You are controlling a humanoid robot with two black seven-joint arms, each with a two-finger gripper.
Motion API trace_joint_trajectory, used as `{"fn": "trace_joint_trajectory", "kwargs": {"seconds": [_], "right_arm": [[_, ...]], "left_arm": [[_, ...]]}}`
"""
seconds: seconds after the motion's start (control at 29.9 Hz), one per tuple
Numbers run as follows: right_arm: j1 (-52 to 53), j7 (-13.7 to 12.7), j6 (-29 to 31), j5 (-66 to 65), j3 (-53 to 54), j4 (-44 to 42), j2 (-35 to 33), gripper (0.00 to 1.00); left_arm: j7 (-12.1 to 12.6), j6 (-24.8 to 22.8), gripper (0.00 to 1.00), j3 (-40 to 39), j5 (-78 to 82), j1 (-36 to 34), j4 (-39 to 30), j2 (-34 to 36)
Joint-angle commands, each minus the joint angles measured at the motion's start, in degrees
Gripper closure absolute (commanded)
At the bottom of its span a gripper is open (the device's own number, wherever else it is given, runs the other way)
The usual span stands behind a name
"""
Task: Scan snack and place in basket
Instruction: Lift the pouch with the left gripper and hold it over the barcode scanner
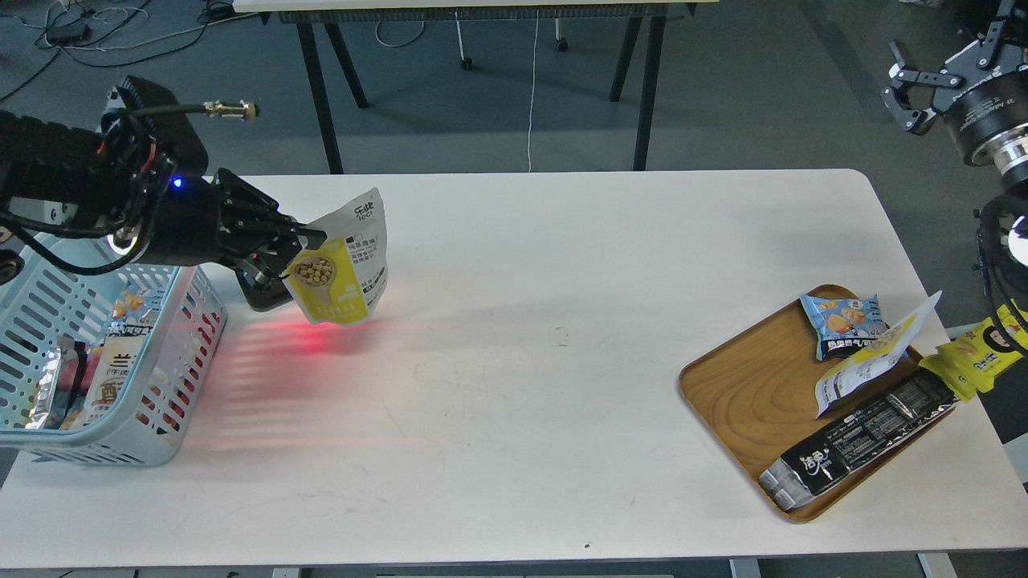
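Snack [344, 269] first: a small pouch, yellow below and white above, with round beige nuts in a circle and dark text. My left gripper [293, 255] has its fingers clamped on the pouch's left edge, holding it tilted above the white table [514, 417], just right of the light-blue basket [173, 417], over a red glow. My right gripper [911, 92] hangs off beyond the table's far right corner, fingers apart. One wooden tray [743, 393] carries one light-blue packet [843, 321], one more yellow-and-white pouch [871, 357] and one long black packet [863, 433].
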Motion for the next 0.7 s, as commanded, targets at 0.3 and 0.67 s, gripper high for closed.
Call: {"fn": "trace_joint_trajectory", "kwargs": {"seconds": [0.3, 0.67], "right_arm": [[0.1, -0.01, 0.0, -0.04, 0.01, -0.04, -0.02, 0.01], [0.1, -0.01, 0.0, -0.04, 0.1, -0.04, -0.02, 0.01]], "left_arm": [[0.3, 0.0, 1.0, -0.08, 0.16, 0.1, 2.48, -0.55], [0.3, 0.0, 1.0, 0.01, 0.34, 2.47, 5.12, -0.81]]}}
